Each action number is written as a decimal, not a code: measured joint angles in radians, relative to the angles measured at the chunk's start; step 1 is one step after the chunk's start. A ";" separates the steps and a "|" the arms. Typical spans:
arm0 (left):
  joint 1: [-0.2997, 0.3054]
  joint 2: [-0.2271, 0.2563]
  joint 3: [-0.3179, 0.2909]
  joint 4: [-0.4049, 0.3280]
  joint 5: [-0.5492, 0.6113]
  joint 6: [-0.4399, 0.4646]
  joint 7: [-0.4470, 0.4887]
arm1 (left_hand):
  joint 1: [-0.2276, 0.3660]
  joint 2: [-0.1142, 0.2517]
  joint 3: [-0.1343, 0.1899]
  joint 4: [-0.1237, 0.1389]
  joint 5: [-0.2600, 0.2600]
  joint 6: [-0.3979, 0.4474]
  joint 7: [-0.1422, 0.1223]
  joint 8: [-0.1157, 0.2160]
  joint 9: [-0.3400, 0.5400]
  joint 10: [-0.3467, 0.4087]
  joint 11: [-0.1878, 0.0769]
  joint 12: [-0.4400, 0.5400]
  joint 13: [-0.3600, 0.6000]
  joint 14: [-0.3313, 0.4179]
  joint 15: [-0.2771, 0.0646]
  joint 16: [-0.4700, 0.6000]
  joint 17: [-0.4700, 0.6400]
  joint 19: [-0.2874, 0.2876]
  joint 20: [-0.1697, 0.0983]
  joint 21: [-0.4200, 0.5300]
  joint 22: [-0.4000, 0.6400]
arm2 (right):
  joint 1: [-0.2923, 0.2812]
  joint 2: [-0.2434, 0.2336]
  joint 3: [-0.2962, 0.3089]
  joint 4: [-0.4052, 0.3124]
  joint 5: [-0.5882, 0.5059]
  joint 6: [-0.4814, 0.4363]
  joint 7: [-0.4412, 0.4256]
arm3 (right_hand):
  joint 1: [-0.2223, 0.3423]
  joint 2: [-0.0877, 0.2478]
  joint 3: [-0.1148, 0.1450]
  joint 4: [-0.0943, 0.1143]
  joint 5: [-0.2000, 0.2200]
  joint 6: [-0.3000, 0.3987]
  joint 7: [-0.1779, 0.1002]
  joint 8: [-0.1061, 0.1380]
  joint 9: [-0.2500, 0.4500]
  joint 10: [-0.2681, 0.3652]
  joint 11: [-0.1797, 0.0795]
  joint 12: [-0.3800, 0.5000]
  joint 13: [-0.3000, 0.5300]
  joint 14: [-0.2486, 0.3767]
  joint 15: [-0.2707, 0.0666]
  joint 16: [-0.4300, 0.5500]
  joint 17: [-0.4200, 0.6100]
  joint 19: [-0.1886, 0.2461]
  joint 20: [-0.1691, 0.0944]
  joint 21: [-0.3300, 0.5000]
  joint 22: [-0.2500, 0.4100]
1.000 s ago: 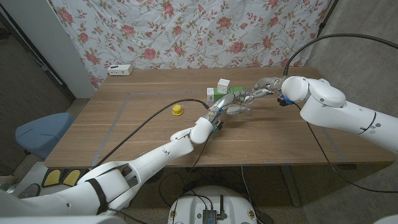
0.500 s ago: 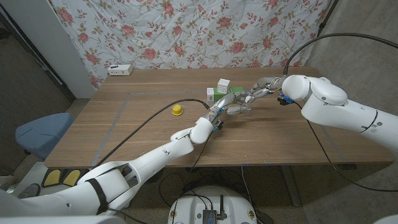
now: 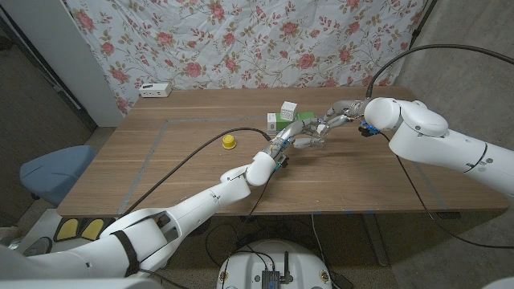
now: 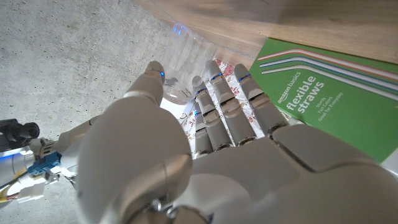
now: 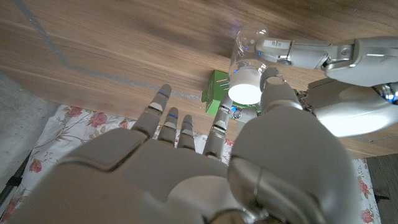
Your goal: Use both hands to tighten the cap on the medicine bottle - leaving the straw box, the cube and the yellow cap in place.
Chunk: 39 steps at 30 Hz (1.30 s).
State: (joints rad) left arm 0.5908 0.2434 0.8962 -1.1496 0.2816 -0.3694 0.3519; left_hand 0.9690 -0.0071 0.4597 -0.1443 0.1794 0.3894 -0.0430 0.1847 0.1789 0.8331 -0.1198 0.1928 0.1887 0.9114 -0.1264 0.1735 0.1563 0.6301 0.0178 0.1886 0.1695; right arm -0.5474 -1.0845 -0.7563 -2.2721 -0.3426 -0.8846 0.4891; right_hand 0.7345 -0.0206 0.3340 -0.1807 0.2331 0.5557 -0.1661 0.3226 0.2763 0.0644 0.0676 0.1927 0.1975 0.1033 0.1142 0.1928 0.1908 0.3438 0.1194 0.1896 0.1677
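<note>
i brace the medicine bottle [image 5: 247,50], just beside the straw box [image 4: 336,99] mid-surface [image 3: 161,160], with my left hand [image 3: 299,138] wrapped round its clear body. the right hand [image 3: 328,122] has fingers spread, thumb by the white cap [image 5: 244,87]; whether it grasps, i cannot tell. i'd twist gently, clear of the box

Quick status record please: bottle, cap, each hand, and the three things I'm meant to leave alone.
bottle: clear medicine bottle, held off the table between both hands
cap: white cap on the bottle
left hand: left hand grips the bottle body
right hand: right hand at the cap, thumb beside it; grip unclear
straw box: green straw box beside the left hand
cube: white cube on top of the box
yellow cap: yellow cap apart, on the table
</note>
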 measured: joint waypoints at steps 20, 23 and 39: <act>-0.005 -0.002 0.002 0.004 0.001 0.000 -0.003 | 0.000 0.000 0.005 0.004 0.001 0.003 -0.003 0.000 0.000 0.000 0.000 0.000 0.000 0.000 0.000 0.000 0.000 0.000 0.000 0.000 0.000 | -0.023 0.004 0.017 0.014 0.008 0.014 -0.036 | 0.021 0.005 0.005 0.011 -0.005 0.110 -0.005 0.051 0.005 0.040 -0.018 0.012 0.000 0.016 -0.016 0.015 0.003 0.018 0.000 0.000 0.000; -0.006 -0.003 0.002 0.005 0.001 0.000 -0.004 | 0.000 0.000 0.005 0.004 0.003 0.003 -0.003 0.000 0.000 0.000 0.000 -0.001 0.000 0.000 0.000 0.000 0.000 0.000 0.000 0.000 0.000 | -0.024 0.004 0.017 0.015 0.009 0.015 -0.041 | 0.021 0.005 0.005 0.011 -0.005 0.115 -0.008 0.055 0.005 0.043 -0.021 0.012 0.000 0.016 -0.016 0.015 0.003 0.023 -0.005 0.000 0.000; -0.007 -0.004 0.003 0.009 -0.002 0.000 -0.006 | 0.000 0.000 0.009 0.000 0.003 0.003 -0.003 0.000 0.000 0.000 0.000 0.000 0.000 0.000 0.000 0.000 0.000 -0.004 -0.004 0.000 0.000 | -0.026 0.015 0.014 0.023 0.006 0.004 -0.052 | 0.024 0.008 0.006 0.017 -0.012 0.157 -0.007 0.074 0.005 0.059 -0.037 0.012 0.000 0.031 -0.023 0.018 0.002 0.028 0.001 0.000 0.000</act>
State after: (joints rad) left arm 0.5837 0.2390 0.8987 -1.1402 0.2797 -0.3690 0.3455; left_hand 0.9688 -0.0076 0.4684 -0.1448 0.1824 0.3927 -0.0462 0.1847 0.1787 0.8331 -0.1198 0.1925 0.1887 0.9114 -0.1264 0.1735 0.1562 0.6263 0.0140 0.1886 0.1695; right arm -0.5734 -1.0691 -0.7424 -2.2488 -0.3366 -0.8801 0.4375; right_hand 0.7583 -0.0128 0.3398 -0.1634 0.2206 0.7131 -0.1734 0.3962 0.2812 0.1236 0.0303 0.2044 0.1974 0.1340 0.0911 0.2112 0.1932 0.3720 0.1202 0.1895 0.1678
